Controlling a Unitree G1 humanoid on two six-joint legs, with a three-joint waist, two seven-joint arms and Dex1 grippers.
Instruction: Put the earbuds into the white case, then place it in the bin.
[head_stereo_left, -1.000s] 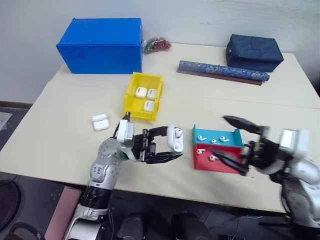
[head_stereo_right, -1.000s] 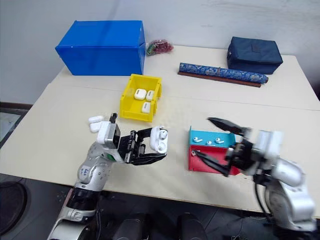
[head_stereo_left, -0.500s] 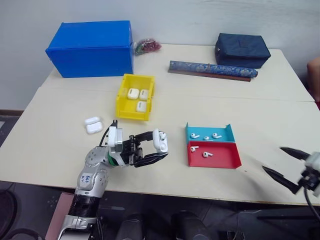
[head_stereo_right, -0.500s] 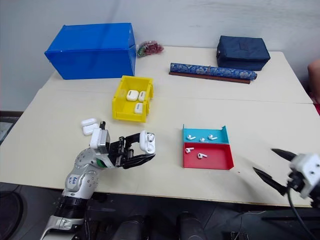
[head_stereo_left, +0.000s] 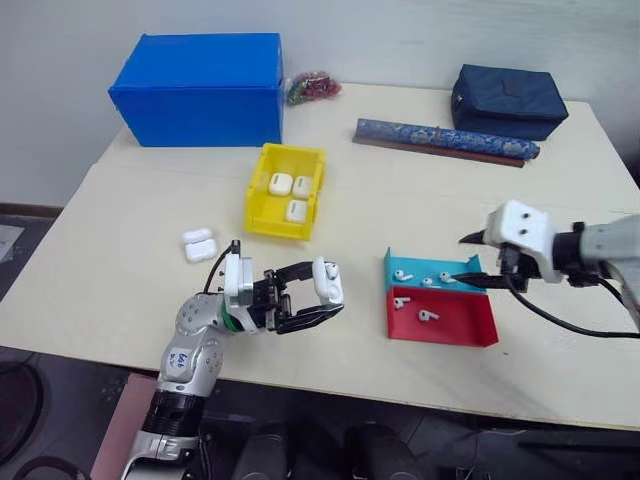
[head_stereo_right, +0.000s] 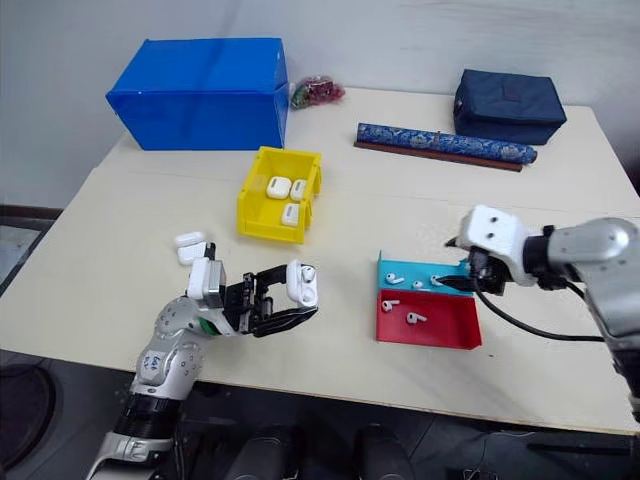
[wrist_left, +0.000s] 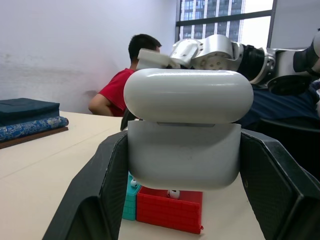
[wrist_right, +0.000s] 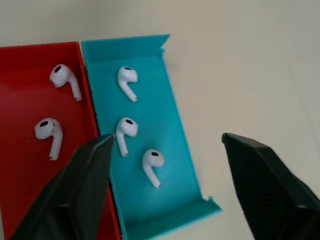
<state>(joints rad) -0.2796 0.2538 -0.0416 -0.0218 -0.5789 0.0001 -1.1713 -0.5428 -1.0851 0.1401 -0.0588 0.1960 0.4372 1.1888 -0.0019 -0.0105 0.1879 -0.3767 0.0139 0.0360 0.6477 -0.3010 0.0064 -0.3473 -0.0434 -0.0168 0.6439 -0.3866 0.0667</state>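
My left claw (head_stereo_left: 318, 297) is clamped on the white case (head_stereo_left: 327, 280), one black finger on each side of it, holding it upright above the near part of the bench (head_stereo_left: 130, 270), clear of the surface. In the left wrist view the case (wrist_left: 188, 127) sits squarely between the two fingers, lid on top, with a thin seam showing between lid and body.

My right claw (head_stereo_left: 470, 258) hangs over the far right corner of the teal tray (head_stereo_left: 432, 268), its fingers spread apart with nothing between them. In the right wrist view one finger (wrist_right: 80, 187) lies over the wall shared by the red tray (wrist_right: 30, 165) and the teal one, the other finger (wrist_right: 262, 182) over bare bench beside the teal tray. The earbuds (wrist_right: 125, 131) lie loose: three in the teal tray, two in the red tray. I cannot tell whether a fingertip touches the tray wall.

The bin (head_stereo_left: 286, 190) stands farther back on the bench, left of the trays, with three white cases inside. One more white case lies on the bench near my left arm.
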